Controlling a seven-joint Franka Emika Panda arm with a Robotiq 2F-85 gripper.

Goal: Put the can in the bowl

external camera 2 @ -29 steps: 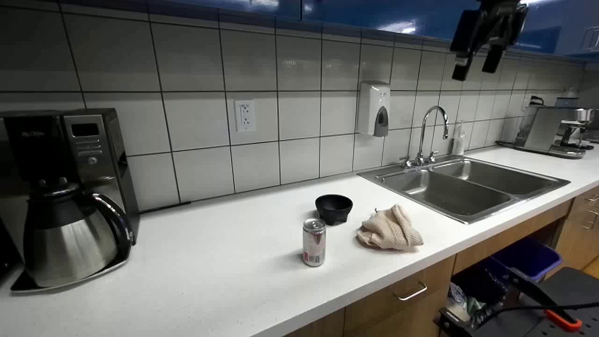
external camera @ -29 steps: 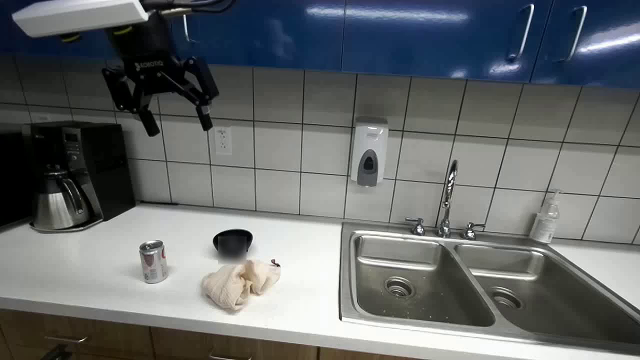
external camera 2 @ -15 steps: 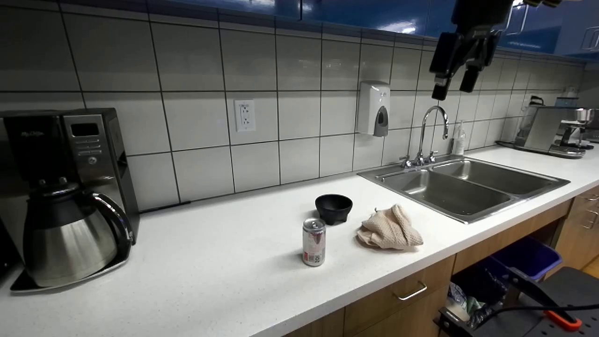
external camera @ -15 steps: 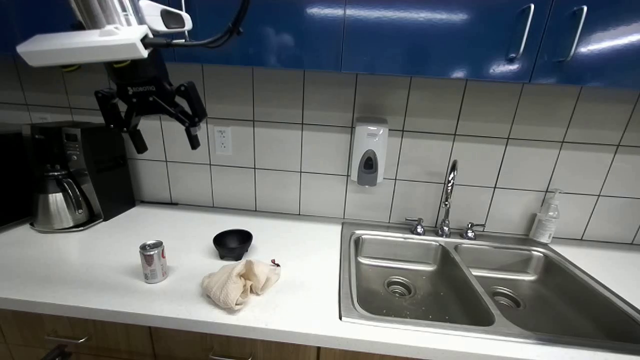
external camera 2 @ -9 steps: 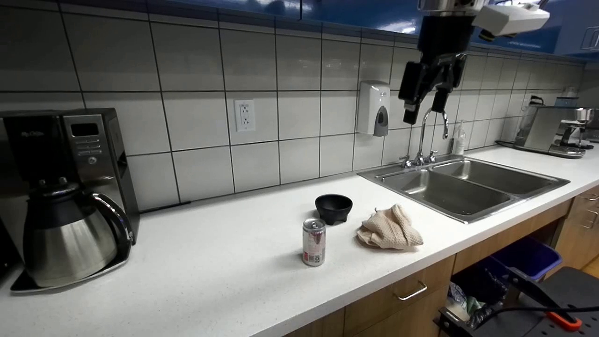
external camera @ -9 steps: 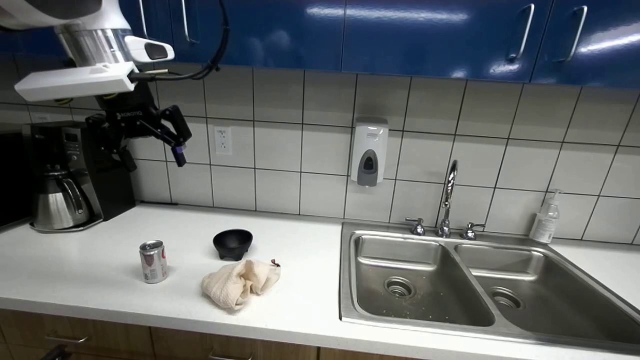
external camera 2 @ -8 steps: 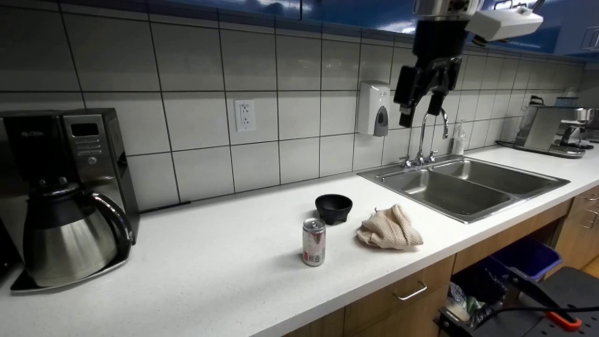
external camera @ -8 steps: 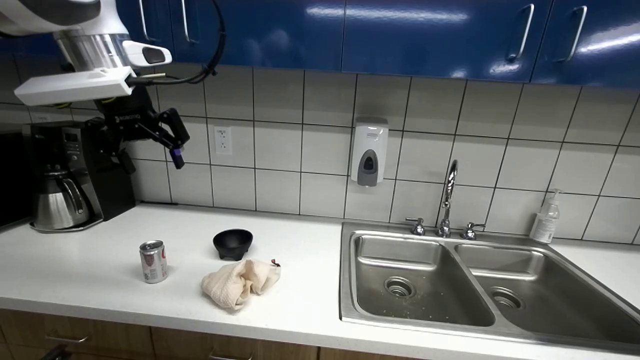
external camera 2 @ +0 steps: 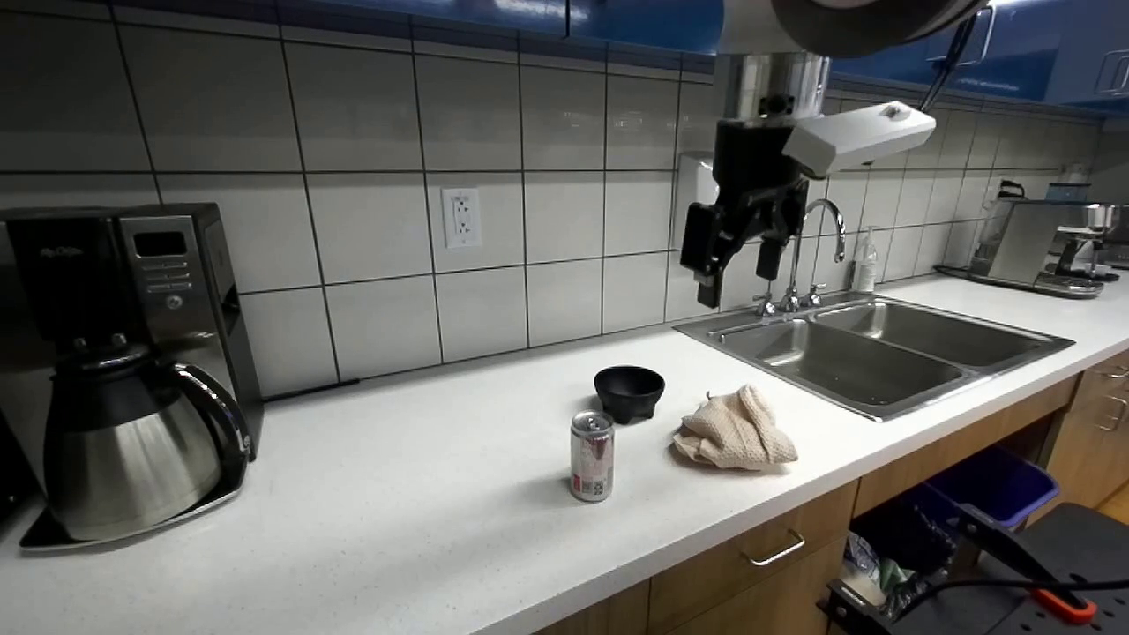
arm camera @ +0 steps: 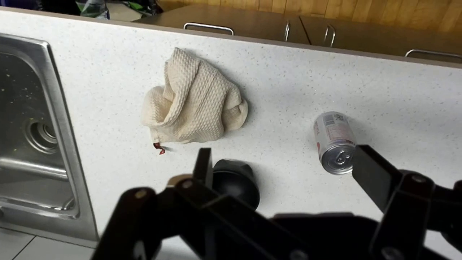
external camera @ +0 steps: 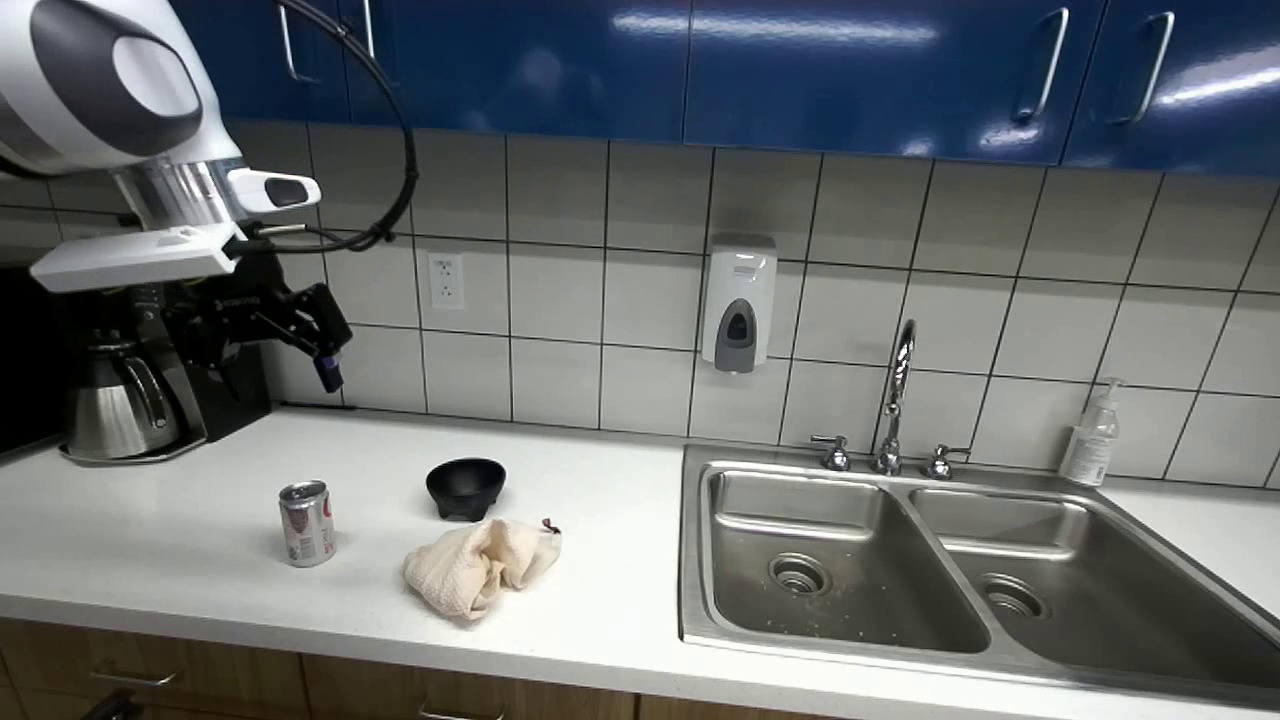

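Note:
A silver can with red print (external camera: 307,525) stands upright on the white counter, and it also shows in an exterior view (external camera 2: 592,459). A small black footed bowl (external camera: 465,488) stands behind it, beside a cloth, and shows in an exterior view (external camera 2: 629,392). My gripper (external camera 2: 739,278) is open and empty, well above the counter. In the wrist view the fingers (arm camera: 283,164) are wide apart. There the can (arm camera: 334,133) lies beyond the right fingertip, which covers a little of its top edge. The bowl (arm camera: 236,184) is partly hidden behind the left finger.
A crumpled beige cloth (external camera: 480,568) lies on the counter beside the bowl. A double steel sink (external camera: 695,560) with a faucet (external camera: 895,400) is to one side. A coffee maker (external camera 2: 190,282) stands at the other end. A soap dispenser (external camera: 740,300) hangs on the tiled wall below blue cabinets.
My open gripper has come down from near the cabinets, moving left in both exterior views. More of the arm shows. The can, bowl and cloth have not moved.

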